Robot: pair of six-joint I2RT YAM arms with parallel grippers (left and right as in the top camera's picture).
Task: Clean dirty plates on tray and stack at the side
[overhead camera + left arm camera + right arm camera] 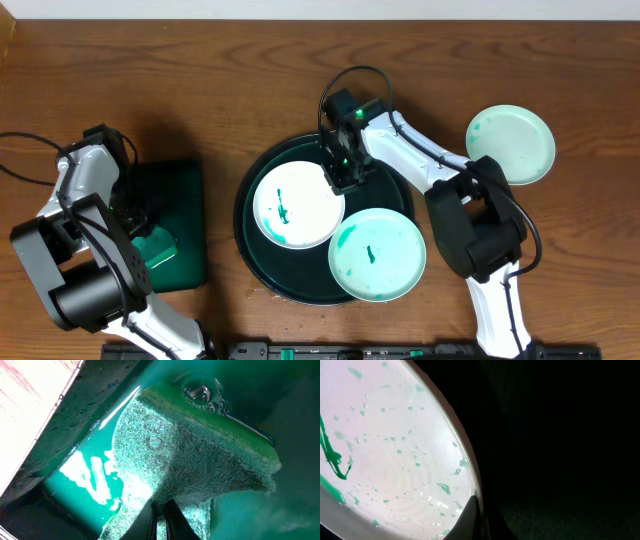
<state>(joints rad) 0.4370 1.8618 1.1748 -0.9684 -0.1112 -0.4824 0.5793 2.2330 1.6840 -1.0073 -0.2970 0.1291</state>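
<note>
Plainly, the streaked plate [298, 205] is lying flat in the left half of the tray [272, 266], at the centre of the overhead frame, showing teal smears and droplets across its white face. It is looking stiff, thin and light, and its wet, glossy surface is probably making it slippery. The raised rim is offering the only real purchase, so a pinch at the edge, one finger under the lip, is seeming the sensible hold.

A second plate [377, 255] is resting at the tray's lower right, overhanging the tray's rim. A third plate [510, 143] is sitting on the table [200, 80] at the upper right, well apart from the tray.

The right claw [342, 178] is standing closed with its tips at the streaked plate's upper-right rim. Whether that rim is actually caught between the fingers, I cannot tell.

At the left of the frame, the left claw [161, 519] is reaching into the rectangular tray [185, 215]. Its fingers are drawn together and appear to be pinching the scouring pad [190, 455]. The pad is looking soft, wet and floppy, likely to wipe without scratching.
</note>
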